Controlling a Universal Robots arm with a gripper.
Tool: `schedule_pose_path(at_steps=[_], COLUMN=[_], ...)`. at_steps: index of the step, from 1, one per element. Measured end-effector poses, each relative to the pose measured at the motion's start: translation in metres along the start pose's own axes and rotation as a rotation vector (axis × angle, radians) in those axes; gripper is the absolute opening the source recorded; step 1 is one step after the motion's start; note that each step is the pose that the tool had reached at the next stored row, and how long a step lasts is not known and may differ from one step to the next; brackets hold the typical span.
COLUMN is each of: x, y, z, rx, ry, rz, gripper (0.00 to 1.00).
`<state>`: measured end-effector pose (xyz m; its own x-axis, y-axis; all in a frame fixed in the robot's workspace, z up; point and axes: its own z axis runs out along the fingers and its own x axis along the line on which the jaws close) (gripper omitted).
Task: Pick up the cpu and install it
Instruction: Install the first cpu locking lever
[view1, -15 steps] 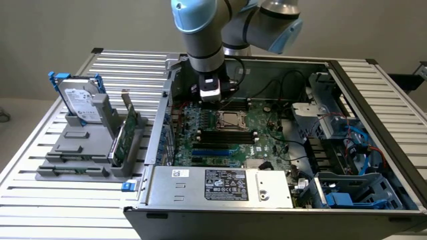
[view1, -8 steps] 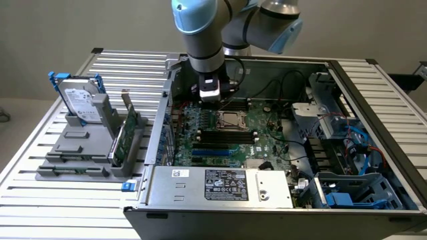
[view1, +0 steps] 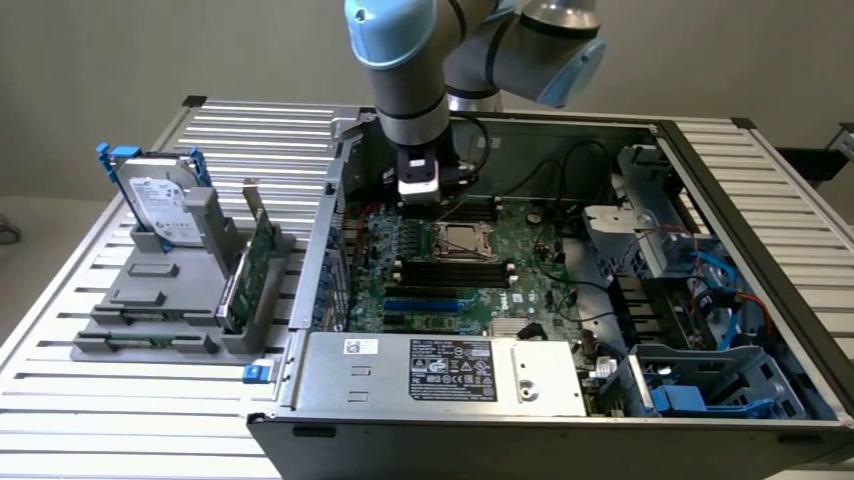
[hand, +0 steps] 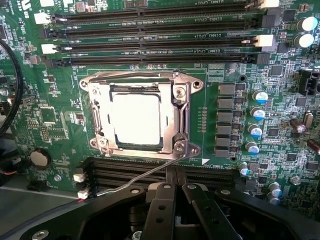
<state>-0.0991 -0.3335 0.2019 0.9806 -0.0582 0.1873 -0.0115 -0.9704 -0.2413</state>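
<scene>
Closest to the wrist lens: black gripper (hand: 175, 176), fingers (hand: 161, 205) pressed together tip to tip, nothing between them. Just beyond the tips, a thin metal lever (hand: 145, 176), angled away from the socket frame (hand: 100, 120) and lying across dark memory slots (hand: 120, 172). Inside that frame, the cpu (hand: 136, 119): flat, square, silver-topped, lying level in the socket, bordered on all sides by the metal bracket, clear of the gripper. Around the socket, green motherboard (hand: 55, 75), further long memory slots on the side away from the gripper, a column of blue-topped capacitors (hand: 259, 97) alongside, a black cable (hand: 18, 95) looping at the board's edge.

From the exterior view: pale blue and grey robot arm (view1: 407, 60) reaching down from the top centre of the frame into an open computer case (view1: 747, 190). Gripper low over the board, just to the upper left of the socket. Cpu near the centre of the frame, small and bright inside its square frame. Grey power supply box (view1: 441, 370) with labels across the lower middle. Blue cables (view1: 721, 280) and drive bays on the exterior view's right. On the exterior view's left, outside the case, a silver hard drive (view1: 158, 205) with blue bracket standing upright in a grey rack (view1: 147, 300), all on a slatted metal table (view1: 80, 400).
</scene>
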Motion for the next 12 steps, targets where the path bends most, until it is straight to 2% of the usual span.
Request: schedule_pose_path(at_steps=[2,3,5,7,12], x=[0.0000,0.0000,-0.0001,-0.0001,0.0000], y=[0.0000,0.0000,-0.0001,-0.0001,-0.0008], z=[-0.0001,0.0000,0.0000,-0.0001,-0.0018], rx=[-0.0029,-0.0048,-0.0079,-0.0103,-0.0133], ry=[-0.0106,-0.0178,-0.0233,-0.0232,-0.0184], rz=[0.013,0.024,0.039,0.051,0.072], gripper=[0.11,0.11,0.11,0.11,0.11])
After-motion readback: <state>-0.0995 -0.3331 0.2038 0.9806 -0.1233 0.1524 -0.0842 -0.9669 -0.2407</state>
